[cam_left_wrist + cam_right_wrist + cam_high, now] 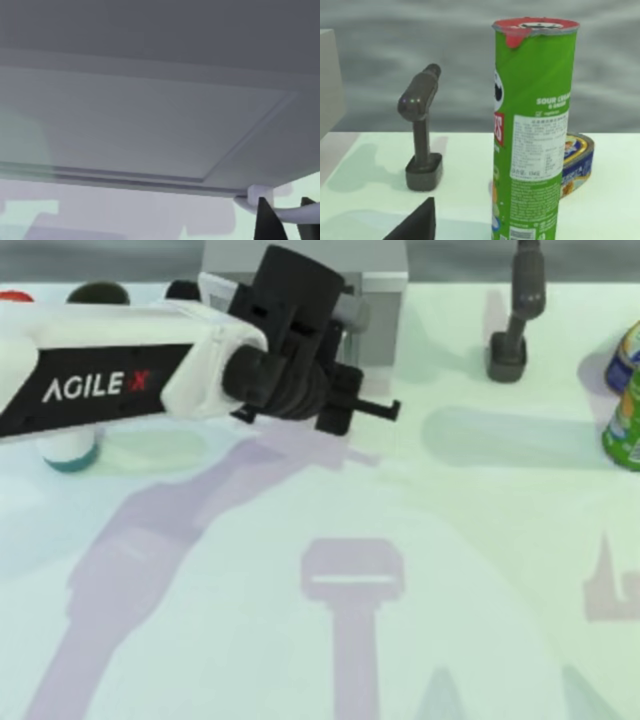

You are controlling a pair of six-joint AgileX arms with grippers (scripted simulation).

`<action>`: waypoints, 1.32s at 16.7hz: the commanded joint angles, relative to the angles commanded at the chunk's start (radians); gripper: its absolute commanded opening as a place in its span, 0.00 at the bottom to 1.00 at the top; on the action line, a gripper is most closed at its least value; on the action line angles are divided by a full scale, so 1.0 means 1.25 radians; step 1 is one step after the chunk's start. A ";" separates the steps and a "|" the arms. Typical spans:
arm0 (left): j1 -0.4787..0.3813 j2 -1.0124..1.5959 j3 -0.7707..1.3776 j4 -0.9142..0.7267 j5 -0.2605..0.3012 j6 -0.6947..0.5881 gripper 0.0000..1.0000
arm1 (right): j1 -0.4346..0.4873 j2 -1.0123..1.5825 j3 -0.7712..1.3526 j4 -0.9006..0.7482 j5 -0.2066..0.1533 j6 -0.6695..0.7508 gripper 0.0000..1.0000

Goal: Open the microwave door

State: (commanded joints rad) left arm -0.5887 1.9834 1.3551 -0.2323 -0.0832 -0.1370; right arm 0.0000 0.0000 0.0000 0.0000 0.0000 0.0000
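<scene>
The silver-grey microwave (375, 270) stands at the table's back middle, and its side shows in the right wrist view (327, 80). My left arm reaches across it from the left. The left gripper (365, 410) hangs a little in front of the microwave's right part. In the left wrist view the microwave door (150, 125) fills the picture, seen at a shallow angle. Its pale bar handle (292, 212) runs between the two dark fingers of the left gripper (289, 222), which is shut on it. In the top view the arm hides the door. A dark part of my right gripper (420, 225) shows, parked at the right.
A black handheld tool (510, 330) (422, 145) stands upright right of the microwave. A green chips can (625, 425) (532, 130) and a blue tin (622, 355) (577, 165) sit at the right edge. A white and teal cup (70, 450) stands under the left arm.
</scene>
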 joint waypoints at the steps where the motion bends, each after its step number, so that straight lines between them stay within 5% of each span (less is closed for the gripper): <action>1: 0.000 0.000 0.000 0.000 0.000 0.000 0.00 | 0.000 0.000 0.000 0.000 0.000 0.000 1.00; 22: 0.001 -0.009 -0.012 0.005 0.017 0.013 0.00 | 0.000 0.000 0.000 0.000 0.000 0.000 1.00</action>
State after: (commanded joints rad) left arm -0.5875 1.9725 1.3405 -0.2264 -0.0625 -0.1212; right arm 0.0000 0.0000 0.0000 0.0000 0.0000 0.0000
